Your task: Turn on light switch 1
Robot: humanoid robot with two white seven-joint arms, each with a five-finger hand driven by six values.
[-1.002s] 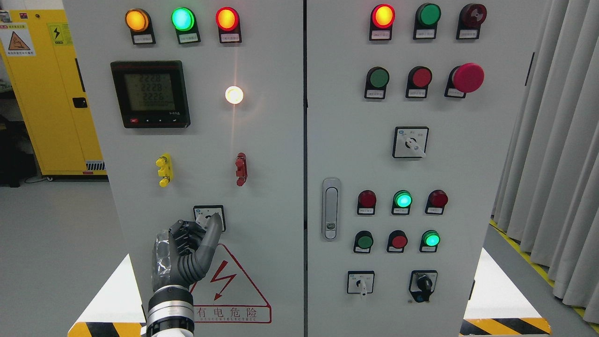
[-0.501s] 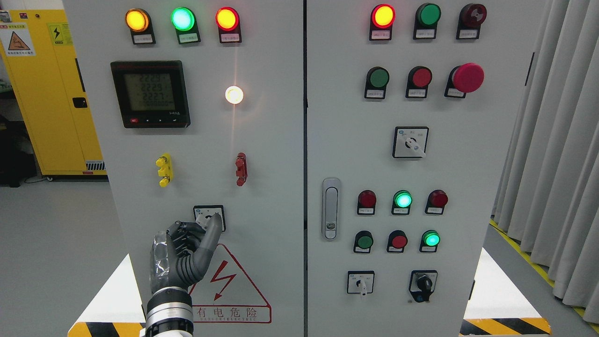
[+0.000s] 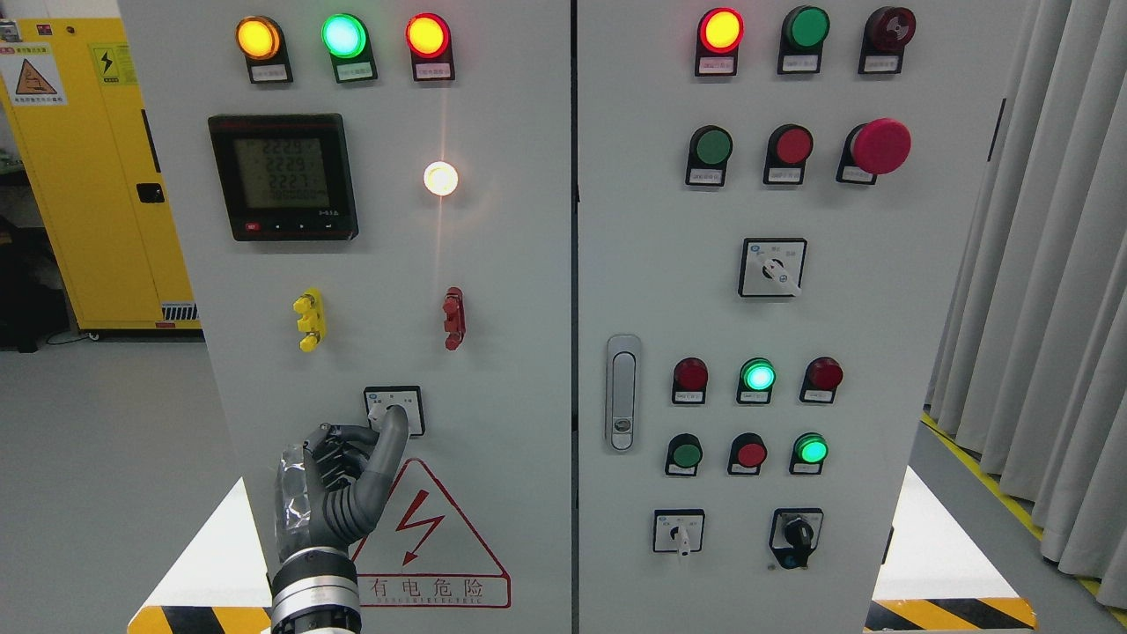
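Note:
Light switch 1 is a small rotary switch on a white square plate (image 3: 394, 399), low on the left cabinet door. My left hand (image 3: 384, 423) comes up from the bottom left, its thumb (image 3: 390, 438) and curled fingers (image 3: 345, 438) pinched at the switch's knob, which they hide. A round white lamp (image 3: 440, 178) above the switch glows brightly. The right hand is out of view.
The left door also carries a digital meter (image 3: 283, 176), three lit indicator lamps (image 3: 343, 35), yellow (image 3: 309, 319) and red (image 3: 453, 317) terminals, and a red warning triangle (image 3: 431, 537). The right door holds push buttons, selector switches and a door handle (image 3: 622, 392). A yellow cabinet (image 3: 88, 176) stands at the left.
My left hand has shifted slightly left and down while staying at the switch. The white lamp stays lit throughout.

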